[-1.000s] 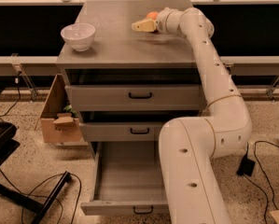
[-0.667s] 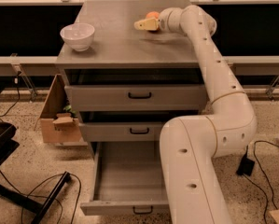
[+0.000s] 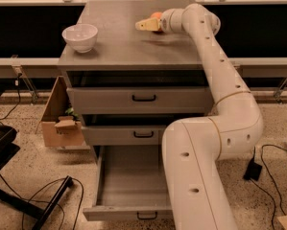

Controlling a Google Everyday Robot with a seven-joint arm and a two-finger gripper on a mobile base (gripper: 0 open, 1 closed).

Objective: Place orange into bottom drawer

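The orange (image 3: 156, 16) shows as a small orange patch just behind my open gripper (image 3: 146, 25), whose pale fingers point left. The gripper hangs a little above the right rear of the grey cabinet top (image 3: 119, 47), with a shadow under it. The fingers are not yet shut on the orange, and most of the fruit is hidden by them. The bottom drawer (image 3: 128, 186) is pulled open far below, at the cabinet's foot. It is empty, with its front and black handle (image 3: 146, 216) nearest the camera. My arm's white lower link (image 3: 200, 176) covers the drawer's right side.
A white bowl (image 3: 79, 36) stands on the cabinet top at the left. The two upper drawers (image 3: 143, 99) are shut. A cardboard box (image 3: 61, 123) sits on the floor left of the cabinet. Black cables and a dark stand (image 3: 18, 195) lie at the lower left.
The gripper, without the orange, has shifted slightly over the cabinet top, first a little right and up, then back left. The drawer and bowl have not moved.
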